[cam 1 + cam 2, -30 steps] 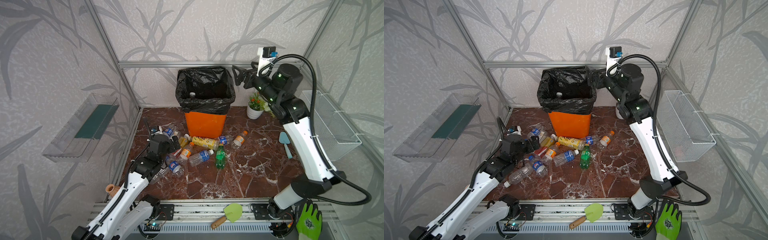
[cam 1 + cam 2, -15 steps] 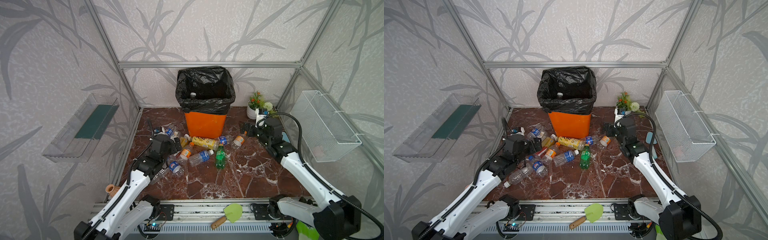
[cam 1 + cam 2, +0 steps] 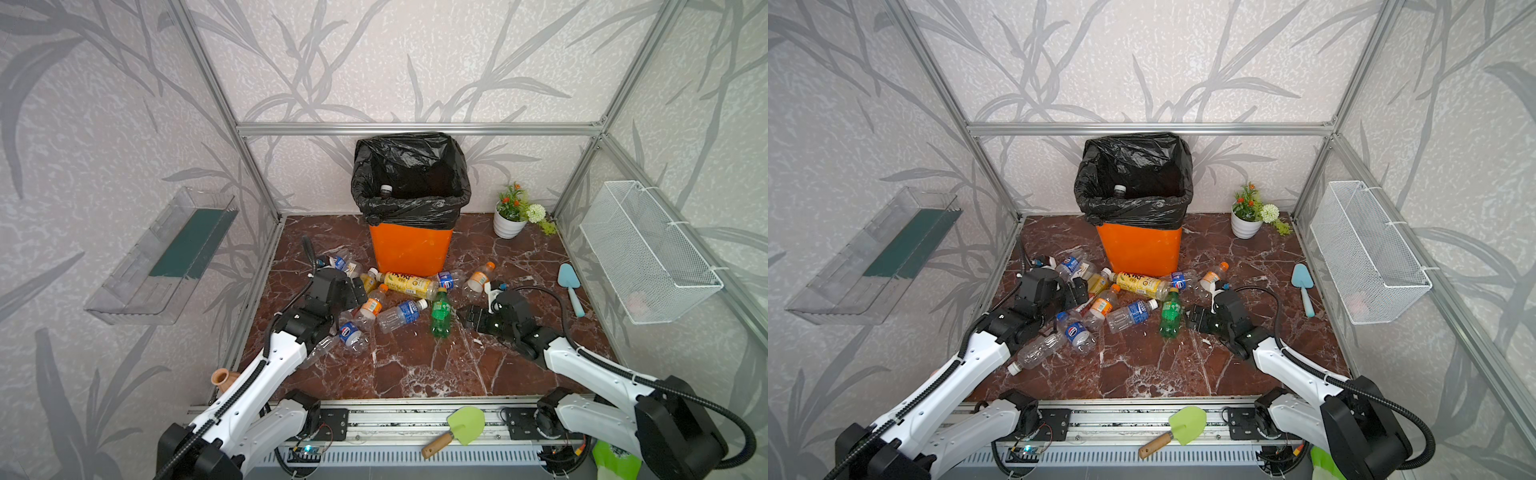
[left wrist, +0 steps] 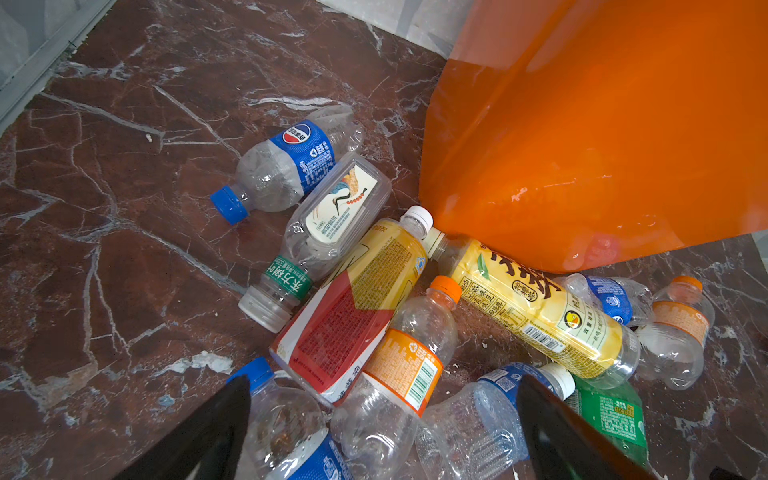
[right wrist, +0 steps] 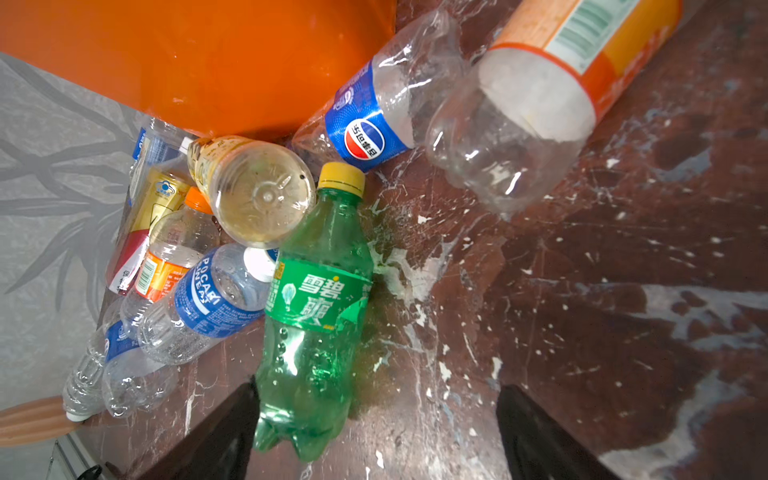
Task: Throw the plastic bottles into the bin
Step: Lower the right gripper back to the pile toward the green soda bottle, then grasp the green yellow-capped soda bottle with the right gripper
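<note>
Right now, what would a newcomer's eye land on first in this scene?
The tall orange bin with its black bag stands at the back middle of the marble floor. A heap of plastic bottles litters the floor in front of it, the green bottle brightest at the heap's right edge.

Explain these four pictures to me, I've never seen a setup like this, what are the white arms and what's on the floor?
These are two white robot arms, each ending in a black two-fingered gripper. Two pictures look down on the whole booth from above; the two close-ups come from cameras on the arms' wrists. On the dark red marble-patterned floor lies a heap of small plastic bottles in front of a tall orange plastic bin lined with a black bag. The left gripper hovers open over the heap; the right gripper is open next to a green plastic bottle with a yellow cap. Neither holds anything.
</note>
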`<state>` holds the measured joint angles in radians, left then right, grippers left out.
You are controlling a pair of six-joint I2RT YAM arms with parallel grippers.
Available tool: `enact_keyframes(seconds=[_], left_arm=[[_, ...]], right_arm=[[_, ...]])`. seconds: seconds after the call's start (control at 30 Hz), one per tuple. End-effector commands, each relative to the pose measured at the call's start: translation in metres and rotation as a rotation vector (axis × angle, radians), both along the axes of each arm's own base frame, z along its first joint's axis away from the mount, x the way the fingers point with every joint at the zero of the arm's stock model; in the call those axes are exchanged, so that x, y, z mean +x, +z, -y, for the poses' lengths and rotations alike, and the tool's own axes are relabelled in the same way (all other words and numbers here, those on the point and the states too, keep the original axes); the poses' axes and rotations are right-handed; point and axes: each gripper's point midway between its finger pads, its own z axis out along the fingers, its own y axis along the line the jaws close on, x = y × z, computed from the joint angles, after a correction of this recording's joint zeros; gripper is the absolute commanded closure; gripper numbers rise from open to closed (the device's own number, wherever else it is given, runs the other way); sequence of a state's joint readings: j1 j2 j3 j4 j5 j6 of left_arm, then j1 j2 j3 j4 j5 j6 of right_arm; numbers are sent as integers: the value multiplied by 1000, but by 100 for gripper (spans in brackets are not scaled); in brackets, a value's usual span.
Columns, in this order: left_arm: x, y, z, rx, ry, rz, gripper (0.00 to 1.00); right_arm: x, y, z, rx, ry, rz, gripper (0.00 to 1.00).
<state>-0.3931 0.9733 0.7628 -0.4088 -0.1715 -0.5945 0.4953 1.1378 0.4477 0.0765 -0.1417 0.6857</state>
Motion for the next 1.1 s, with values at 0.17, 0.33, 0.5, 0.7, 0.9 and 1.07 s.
enact_keyframes(seconds=[0.17, 0.33, 0.5, 0.7, 0.9, 1.07], left_arm=[[0, 5, -1, -5, 11, 21, 1], [-3, 6, -4, 5, 17, 24, 1], [-4, 6, -7, 10, 24, 28, 1], [-6, 5, -9, 17, 31, 26, 1], [-9, 6, -13, 29, 40, 30, 1], [-11, 6, -16, 32, 49, 33, 1]], right_arm=[[11, 3, -43, 11, 112, -30, 10], [15, -11, -58, 8, 127, -64, 11], [14, -23, -74, -13, 170, -98, 12], [15, -39, -82, -26, 184, -140, 17], [15, -38, -86, -5, 193, -133, 31], [11, -24, -79, 10, 172, -85, 44]])
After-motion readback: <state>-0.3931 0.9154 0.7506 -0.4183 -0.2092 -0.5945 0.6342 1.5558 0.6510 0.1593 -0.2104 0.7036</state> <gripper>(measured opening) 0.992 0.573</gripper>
